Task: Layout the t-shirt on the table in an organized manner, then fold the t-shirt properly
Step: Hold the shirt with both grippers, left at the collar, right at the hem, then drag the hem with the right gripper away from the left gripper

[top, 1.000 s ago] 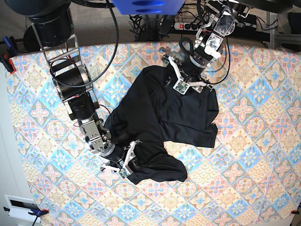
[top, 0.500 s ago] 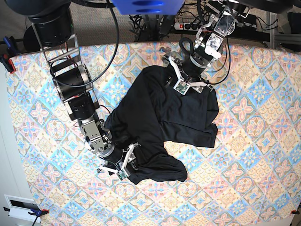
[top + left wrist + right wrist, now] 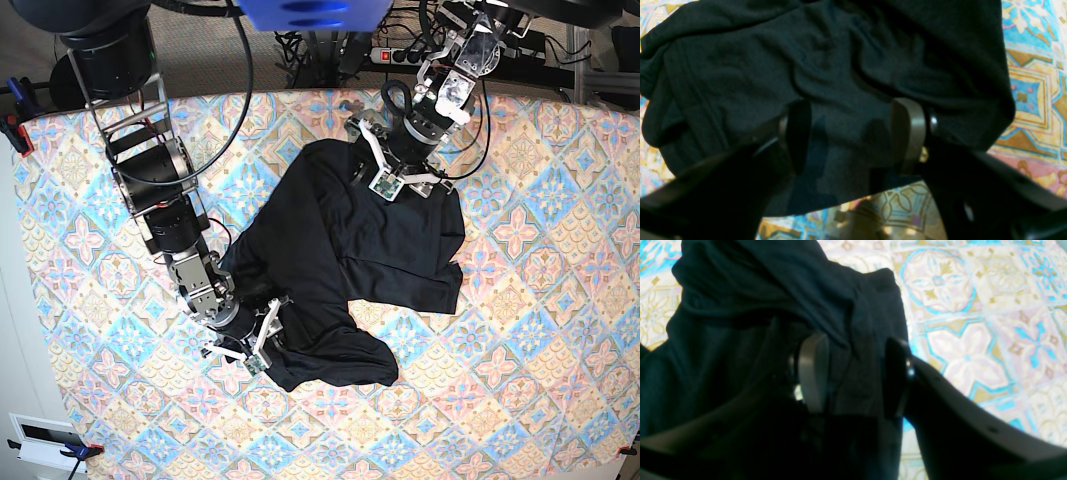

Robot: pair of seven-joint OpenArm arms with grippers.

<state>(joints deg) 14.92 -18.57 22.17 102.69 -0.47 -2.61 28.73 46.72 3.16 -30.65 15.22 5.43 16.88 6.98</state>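
Pastel tiles cover the table [image 3: 540,400] from edge to edge, and the t-shirt [image 3: 370,240] lies crumpled near its middle, reaching toward the far edge; wide bare cloth lies on every side of the t-shirt, broadest toward the near edge and both ends; the garment's near corner is bunched into a rounded lump, and one straight hem runs along the side away from the right arm; the right gripper [image 3: 262,343] sits at that near corner of the t-shirt, at its outer edge; in the right wrist view its jaws stand apart with a fold of black fabric lying between the fingers [image 3: 813,373], not pinched; patterned table shows just beyond that fold; the left gripper [image 3: 400,180] rests over the t-shirt's far edge; in the left wrist view its jaws are spread wide over wrinkled cloth, gripping nothing, with the fabric's edge and bare tiles just below the fingers [image 3: 908,133].
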